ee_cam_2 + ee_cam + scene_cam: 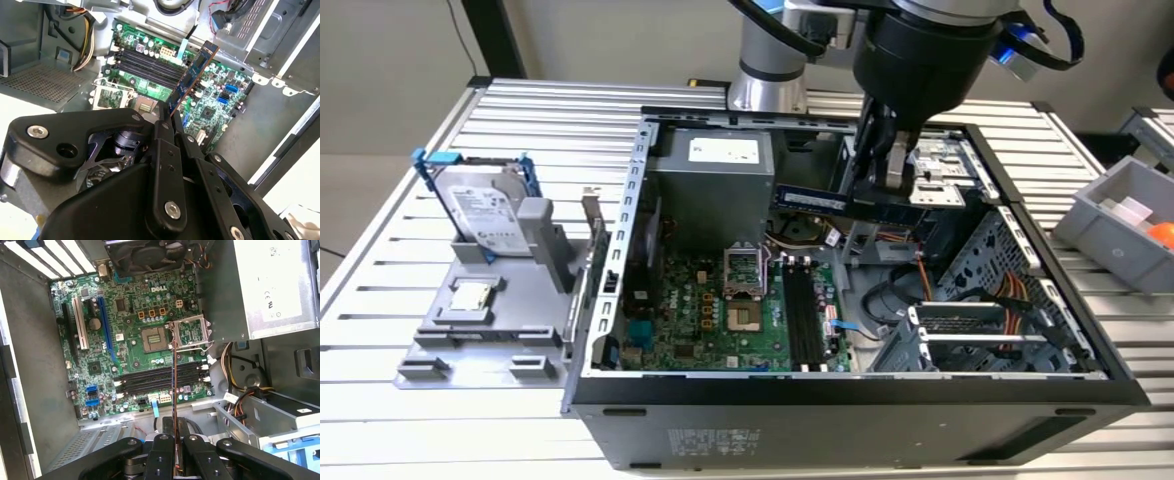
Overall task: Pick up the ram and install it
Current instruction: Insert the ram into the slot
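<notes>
The exterior view showed the claw point(894, 190) hanging inside the open computer case point(854, 385), its fingers pinched together on the ram point(821, 200). The ram stuck out sideways from the grip as a long dark stick, level and touching nothing else. In the first wrist view the ram point(174, 385) appeared edge-on as a thin line running out from the claw point(173, 440) and crossing over the black memory slots point(155, 381), which lay well below the claw on the green motherboard point(100, 365). Against those slots point(803, 310) the stick seemed to lie crosswise rather than along them. The main risk was therefore a seating attempt with the board turned or its notch off, which could jam the stick or strain the slot clips. The grip appeared to sit toward one end, so any knock on the free end might twist the ram between the pads. Beside the slots and below the claw lay the open processor socket point(155, 338), where a stray edge could do harm. Room was tight around the claw. The grey power supply point(714, 175) stood just beyond the ram's free end, and the drive cage point(974, 330) with its orange and yellow cables point(240, 402) lay on the claw's other side. The case walls closed in all round. The freest path looked to be across toward the slots and then down, where nothing stood between the ram and the slots.
</notes>
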Tool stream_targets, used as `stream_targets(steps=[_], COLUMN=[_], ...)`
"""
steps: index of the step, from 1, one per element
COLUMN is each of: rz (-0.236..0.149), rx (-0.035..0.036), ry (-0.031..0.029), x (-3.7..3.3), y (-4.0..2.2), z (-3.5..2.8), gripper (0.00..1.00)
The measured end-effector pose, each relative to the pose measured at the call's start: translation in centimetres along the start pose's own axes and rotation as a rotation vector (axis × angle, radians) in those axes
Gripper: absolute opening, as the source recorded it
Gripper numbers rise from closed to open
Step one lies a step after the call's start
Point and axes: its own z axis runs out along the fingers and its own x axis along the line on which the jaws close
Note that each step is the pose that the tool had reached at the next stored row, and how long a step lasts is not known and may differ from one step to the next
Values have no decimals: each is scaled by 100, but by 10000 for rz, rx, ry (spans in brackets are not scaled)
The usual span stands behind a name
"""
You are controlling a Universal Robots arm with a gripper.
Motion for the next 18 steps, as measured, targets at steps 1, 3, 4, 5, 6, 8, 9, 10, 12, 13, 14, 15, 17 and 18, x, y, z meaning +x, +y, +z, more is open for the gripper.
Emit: stream_targets(steps=[1,3,4,5,6,8,9,10,12,13,14,15,17,18], rz=[6,18,23,29,36,48,51,62,107,143,181,222,306,348], rx=[1,1,1,1,2,2,3,3,5,6,8,10,13,16], ry=[0,-1,0,0,1,0,0,-1,-1,-2,-1,-3,-3,-4], x=[0,0,0,0,0,0,0,0,0,0,0,0,0,0], y=[0,0,0,0,0,0,0,0,0,0,0,0,0,0], z=[0,0,0,0,0,0,0,0,0,0,0,0,0,0], gripper=[0,0,0,0,0,0,0,0,0,0,0,0,0,0])
